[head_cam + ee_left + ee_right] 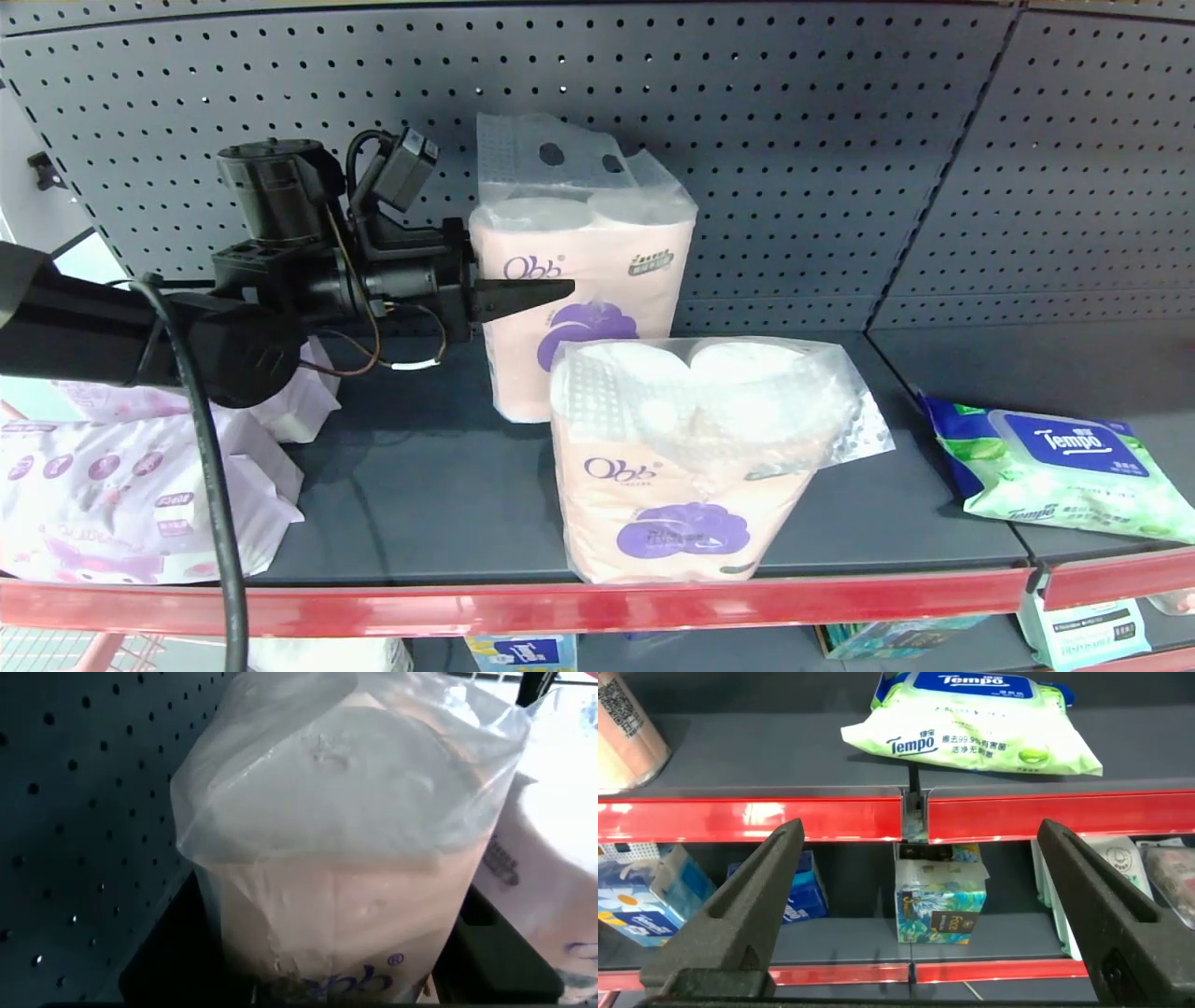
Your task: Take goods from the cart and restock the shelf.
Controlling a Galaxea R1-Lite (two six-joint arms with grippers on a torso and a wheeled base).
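Observation:
A pink toilet paper pack point(583, 280) in clear plastic is held upright at the back of the dark shelf point(420, 485), in front of the pegboard. My left gripper point(551, 280) comes in from the left and is shut on it, one finger point(523, 297) lying across its front face. The left wrist view has this pack point(346, 859) between the two dark fingers. A second identical pack point(681, 457) stands near the shelf's front edge, free of any gripper. My right gripper point(922, 831) hangs open and empty in front of the red shelf rail point(785, 821).
A green and blue wet wipes pack point(1064, 467) lies on the shelf at the right. Pink patterned tissue packs point(140, 485) lie at the left. The red rail point(560, 602) runs along the front edge. Boxed goods point(938, 901) fill the lower shelf.

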